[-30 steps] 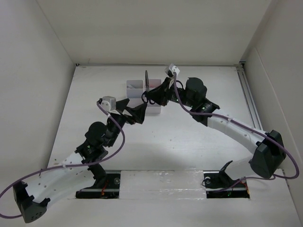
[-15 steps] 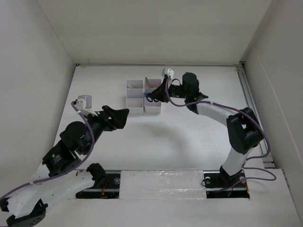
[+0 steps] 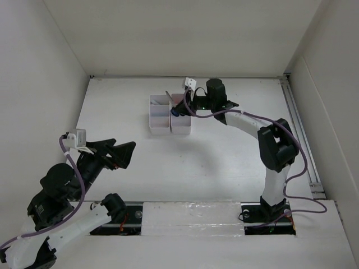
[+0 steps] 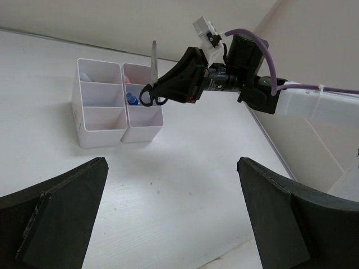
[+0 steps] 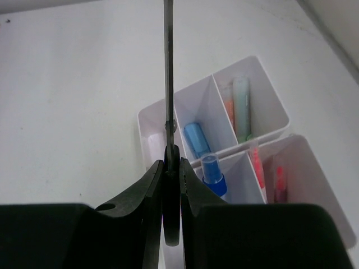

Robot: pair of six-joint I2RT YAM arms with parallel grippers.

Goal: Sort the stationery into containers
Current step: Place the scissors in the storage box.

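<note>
- two white plastic three-compartment organiser trays (image 3: 160, 130) sit side by side at the far middle of the white table (image 3: 224, 162).
- the right gripper (image 5: 171, 168) is clamped on the handles of the black-handled scissors (image 4: 153, 61), blade pointing up, held over the trays; they have come down well lower in the last second.
- the left gripper (image 4: 171, 168) is spread wide and grasps nothing; it has pulled back from beside the trays to the near left.
- the compartments hold a blue highlighter (image 5: 196, 140), a clear blue-capped bottle (image 5: 213, 171), a green highlighter (image 5: 242, 106) and pink pens (image 5: 258, 162).
</note>
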